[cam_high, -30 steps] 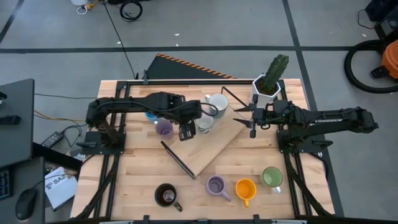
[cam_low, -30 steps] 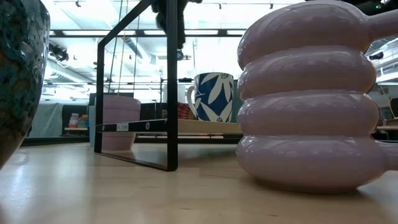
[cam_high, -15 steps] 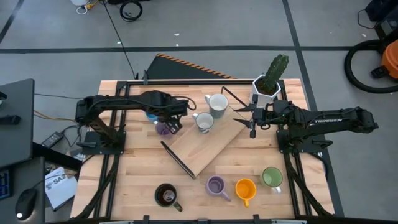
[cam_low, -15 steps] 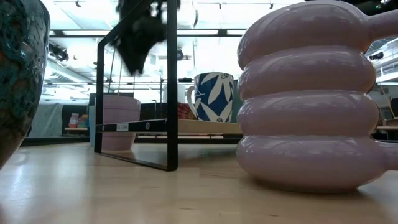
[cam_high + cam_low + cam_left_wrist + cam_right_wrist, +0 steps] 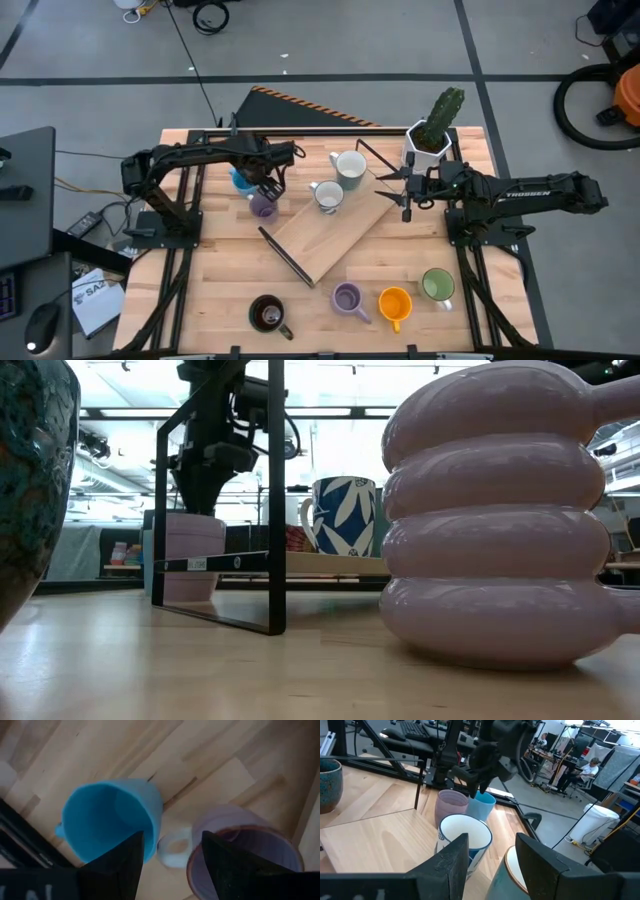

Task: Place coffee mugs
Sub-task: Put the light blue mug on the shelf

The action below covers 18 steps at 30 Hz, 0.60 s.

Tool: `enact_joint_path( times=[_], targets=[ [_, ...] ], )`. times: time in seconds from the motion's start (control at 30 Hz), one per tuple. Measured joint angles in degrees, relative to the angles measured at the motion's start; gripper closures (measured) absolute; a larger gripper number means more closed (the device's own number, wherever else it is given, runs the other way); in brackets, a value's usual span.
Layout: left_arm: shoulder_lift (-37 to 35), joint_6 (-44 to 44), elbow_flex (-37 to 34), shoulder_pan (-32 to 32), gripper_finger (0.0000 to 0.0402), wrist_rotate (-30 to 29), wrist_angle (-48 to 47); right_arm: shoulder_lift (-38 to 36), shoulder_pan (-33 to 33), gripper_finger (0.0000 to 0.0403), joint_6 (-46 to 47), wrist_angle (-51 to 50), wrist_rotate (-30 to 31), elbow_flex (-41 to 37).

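My left gripper (image 5: 268, 185) is open and points down over the gap between the bright blue mug (image 5: 240, 180) and a lilac mug (image 5: 263, 206) at the table's far left. In the left wrist view its fingers (image 5: 122, 865) stand either side of the lilac mug's pale handle (image 5: 172, 852), without touching it. The low view shows the gripper (image 5: 205, 475) just above the lilac mug (image 5: 190, 555). A white mug with blue leaves (image 5: 327, 196) and a pale grey mug (image 5: 350, 167) stand upright on the wooden board (image 5: 330, 235). My right gripper (image 5: 405, 190) waits open near the cactus pot (image 5: 428, 140).
Along the near edge stand a dark mug (image 5: 268, 314), a ribbed lilac mug (image 5: 347, 298), an orange mug (image 5: 395, 305) and a green mug (image 5: 437, 286). The board's black metal frame (image 5: 285, 255) rises at its left end. Bare table lies between the board and the near row.
My left gripper has moved from beside the white leaf-patterned mug toward the table's left, over to the blue and lilac mugs, and has come down until it is just above them. The white mug has stayed on the board. My right arm has kept still.
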Motion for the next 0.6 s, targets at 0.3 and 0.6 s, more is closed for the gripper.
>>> enact_joint_path(
  times=[0.3, 0.6],
  targets=[
    [-0.02, 1.51, -2.85, 1.05, 0.0196, 0.75, 0.22, 0.00, -0.01, 0.0234, -0.31, -0.14, 0.00, 0.00],
    [-0.02, 3.88, -5.25, 0.99, 0.0196, -0.35, 2.28, 0.00, -0.02, 0.0234, -0.26, 0.29, -0.02, 0.00]
  ],
)
